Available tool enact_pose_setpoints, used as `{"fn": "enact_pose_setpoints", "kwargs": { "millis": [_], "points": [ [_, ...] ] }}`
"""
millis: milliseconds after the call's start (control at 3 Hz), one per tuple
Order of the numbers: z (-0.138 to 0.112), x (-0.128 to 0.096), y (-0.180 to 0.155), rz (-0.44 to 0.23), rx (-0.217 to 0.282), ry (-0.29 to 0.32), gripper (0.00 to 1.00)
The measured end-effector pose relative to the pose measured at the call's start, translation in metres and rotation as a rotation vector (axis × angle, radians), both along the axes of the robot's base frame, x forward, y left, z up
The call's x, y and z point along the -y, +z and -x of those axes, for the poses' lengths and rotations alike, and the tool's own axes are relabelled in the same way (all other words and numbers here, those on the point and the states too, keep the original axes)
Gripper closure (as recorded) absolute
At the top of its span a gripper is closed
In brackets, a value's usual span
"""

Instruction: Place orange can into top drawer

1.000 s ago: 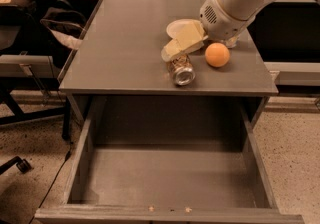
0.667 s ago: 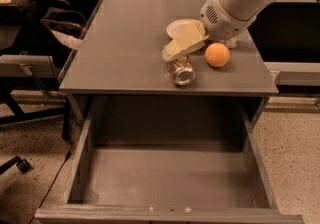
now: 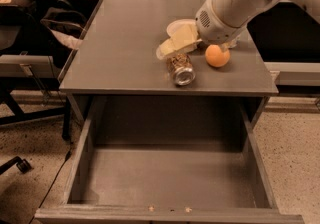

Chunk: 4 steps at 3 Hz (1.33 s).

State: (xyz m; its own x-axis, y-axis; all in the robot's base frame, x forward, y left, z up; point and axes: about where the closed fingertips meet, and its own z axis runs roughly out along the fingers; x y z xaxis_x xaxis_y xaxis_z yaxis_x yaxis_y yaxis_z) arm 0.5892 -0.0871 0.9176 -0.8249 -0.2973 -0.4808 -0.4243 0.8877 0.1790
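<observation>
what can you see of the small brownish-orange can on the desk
The small brownish-orange patterned metal can lies on its side on the grey desk top, near the front edge, its silver end facing the camera. The pale gripper hangs above the desk; whether it touches the can is unclear. A round orange fruit lies beside it, apart.

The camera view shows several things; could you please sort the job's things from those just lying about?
Job: can, lying on the desk; drawer, open; gripper, above the desk, contact with the can unclear.
Lying about: orange fruit, beside the can.
</observation>
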Motion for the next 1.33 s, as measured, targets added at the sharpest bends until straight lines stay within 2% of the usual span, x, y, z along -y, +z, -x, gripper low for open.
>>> {"fn": "enact_pose_setpoints", "kwargs": {
  "millis": [667, 1333],
  "points": [
    [-0.011, -0.033, -0.019, -0.01, 0.01, 0.066, 0.0],
    [-0.013, -0.054, -0.04, 0.001, -0.018, 0.099, 0.0]
  ]
}}
